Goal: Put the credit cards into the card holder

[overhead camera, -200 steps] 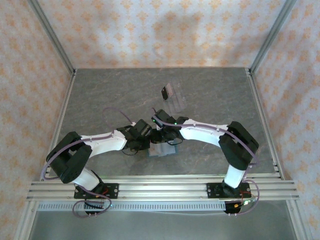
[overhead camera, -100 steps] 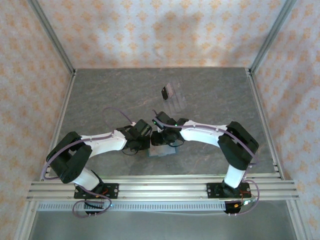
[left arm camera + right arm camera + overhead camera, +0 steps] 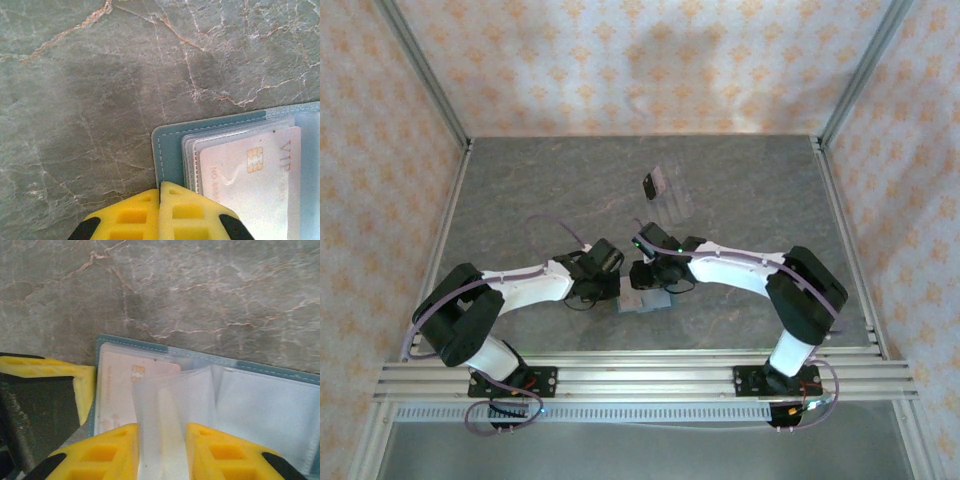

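From above, left arm folded low, elbow out left, forearm reaching inward to mid-table; left gripper fully closed, yellow fingers pressed flush together, pointing down; right arm mirrored, elbow out right, forearm reaching inward; right gripper with jaws parted, fingertips clearly apart; both grippers close beside each other at centre.

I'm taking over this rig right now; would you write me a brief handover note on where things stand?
Left gripper: shut, tips at the edge of the open card holder.
Right gripper: jaws apart, with a clear sleeve of the holder between them.
Done: one pale card sits in a sleeve.
Left: a dark card is at the clear tray, further back on the table. It has not been put in yet.
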Controlling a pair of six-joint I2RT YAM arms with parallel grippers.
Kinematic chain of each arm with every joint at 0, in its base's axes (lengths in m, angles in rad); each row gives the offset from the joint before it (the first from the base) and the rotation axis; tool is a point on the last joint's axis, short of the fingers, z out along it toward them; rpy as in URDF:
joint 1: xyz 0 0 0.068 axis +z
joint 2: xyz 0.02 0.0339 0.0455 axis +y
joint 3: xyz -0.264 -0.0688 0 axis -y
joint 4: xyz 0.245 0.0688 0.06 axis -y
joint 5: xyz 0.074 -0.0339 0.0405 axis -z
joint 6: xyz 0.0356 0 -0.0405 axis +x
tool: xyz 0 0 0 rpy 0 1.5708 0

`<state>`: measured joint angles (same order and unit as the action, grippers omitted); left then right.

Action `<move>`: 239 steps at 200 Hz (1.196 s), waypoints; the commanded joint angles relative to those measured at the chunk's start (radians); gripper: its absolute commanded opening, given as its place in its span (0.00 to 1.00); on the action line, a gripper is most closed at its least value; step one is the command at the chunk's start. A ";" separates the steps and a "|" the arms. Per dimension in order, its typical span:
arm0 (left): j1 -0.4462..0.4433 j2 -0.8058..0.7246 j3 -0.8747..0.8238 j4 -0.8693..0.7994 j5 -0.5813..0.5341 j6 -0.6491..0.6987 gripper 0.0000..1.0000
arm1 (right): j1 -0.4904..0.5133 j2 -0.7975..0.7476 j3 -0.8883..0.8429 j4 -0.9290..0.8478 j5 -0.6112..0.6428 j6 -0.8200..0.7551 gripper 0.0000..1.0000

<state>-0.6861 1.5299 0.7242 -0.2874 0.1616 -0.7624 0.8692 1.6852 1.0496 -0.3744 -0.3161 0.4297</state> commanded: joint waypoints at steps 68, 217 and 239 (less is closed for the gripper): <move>-0.003 0.071 -0.039 0.013 0.026 -0.017 0.00 | -0.009 -0.016 0.007 -0.119 0.200 -0.033 0.33; -0.003 0.089 -0.043 0.030 0.032 -0.015 0.00 | 0.001 0.039 0.086 -0.123 0.242 -0.090 0.39; -0.003 0.083 -0.048 0.030 0.030 -0.017 0.00 | 0.002 0.056 0.091 -0.104 0.217 -0.102 0.38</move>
<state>-0.6861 1.5387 0.7246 -0.2852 0.1665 -0.7628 0.8677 1.7119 1.1137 -0.4927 -0.0807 0.3588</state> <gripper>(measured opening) 0.040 0.385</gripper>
